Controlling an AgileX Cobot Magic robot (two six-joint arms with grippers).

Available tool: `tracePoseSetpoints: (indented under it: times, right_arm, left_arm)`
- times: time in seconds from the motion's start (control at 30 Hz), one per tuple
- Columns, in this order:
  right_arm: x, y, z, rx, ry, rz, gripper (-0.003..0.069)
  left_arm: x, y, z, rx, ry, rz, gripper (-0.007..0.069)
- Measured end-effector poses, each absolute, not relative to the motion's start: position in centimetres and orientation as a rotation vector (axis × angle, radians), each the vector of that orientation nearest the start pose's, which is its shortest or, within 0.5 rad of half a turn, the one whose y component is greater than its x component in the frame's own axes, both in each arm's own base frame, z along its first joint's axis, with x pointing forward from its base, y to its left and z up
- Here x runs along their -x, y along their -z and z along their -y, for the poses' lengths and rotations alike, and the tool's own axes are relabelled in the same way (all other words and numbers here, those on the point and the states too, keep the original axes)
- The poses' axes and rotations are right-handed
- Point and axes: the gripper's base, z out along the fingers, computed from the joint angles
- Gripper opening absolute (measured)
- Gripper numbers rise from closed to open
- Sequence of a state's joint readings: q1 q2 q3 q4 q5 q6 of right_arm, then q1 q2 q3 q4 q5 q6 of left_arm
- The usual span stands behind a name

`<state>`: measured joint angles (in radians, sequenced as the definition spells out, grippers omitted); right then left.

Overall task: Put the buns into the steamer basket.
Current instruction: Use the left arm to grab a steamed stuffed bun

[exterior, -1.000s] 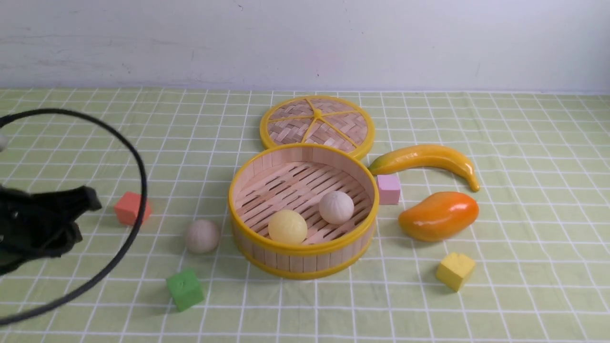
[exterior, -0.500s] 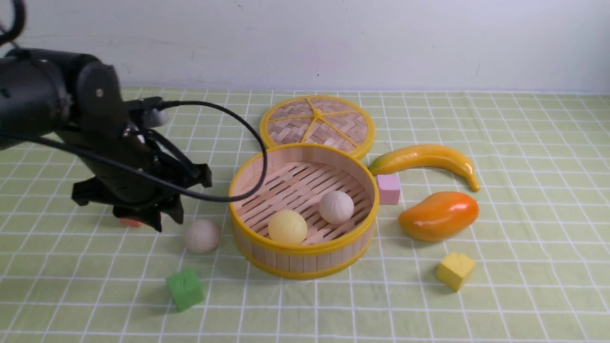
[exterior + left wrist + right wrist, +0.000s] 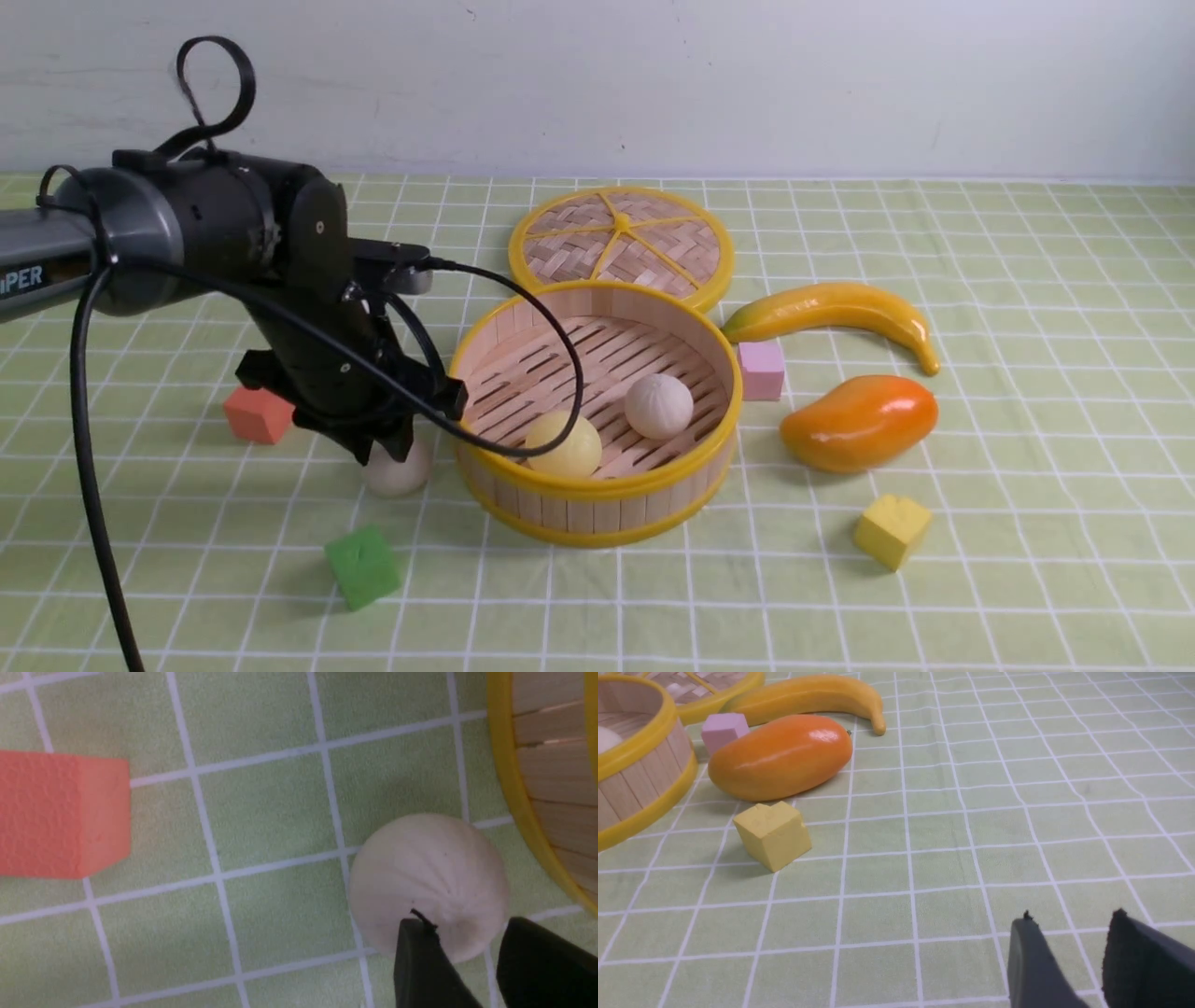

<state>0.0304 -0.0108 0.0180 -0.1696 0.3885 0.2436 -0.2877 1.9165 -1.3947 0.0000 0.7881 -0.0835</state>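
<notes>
The steamer basket stands mid-table with a smooth pale yellow bun and a pleated off-white bun on its slat floor. A second off-white bun lies on the cloth just left of the basket wall. My left gripper hangs directly over this bun. In the left wrist view the bun sits at the tips of the open left gripper, beside the basket rim, and is not clamped. My right gripper is open over bare cloth, empty, well to the right of the basket.
The woven lid lies behind the basket. A banana, mango, pink cube and yellow cube sit to the right. An orange-red cube and green cube flank the left arm.
My left arm has swung in from the table's left edge toward the basket, and its gripper now sits over the loose off-white bun. The buns and basket have not moved.
</notes>
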Motion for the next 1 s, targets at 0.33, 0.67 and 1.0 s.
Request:
tracePoseSetpoints:
  times: [0.33,0.67,1.0]
  right_arm:
    - [-5.2,-17.3,0.4,-0.097,-0.020,-1.871,0.0239]
    - [-5.2,-17.3,0.4,-0.097,-0.020,-1.871,0.0239]
    - [-5.2,-17.3,0.4,-0.097,-0.020,-1.871,0.0239]
  left_arm:
    - [-38.5,-20.5,11.5,-0.253,0.109,-2.765,0.0238]
    - [-39.1,-18.4,11.6,-0.260,0.093,-2.795,0.0238]
    - [-38.9,-18.1,11.4,-0.275,0.068,-2.840,0.0183]
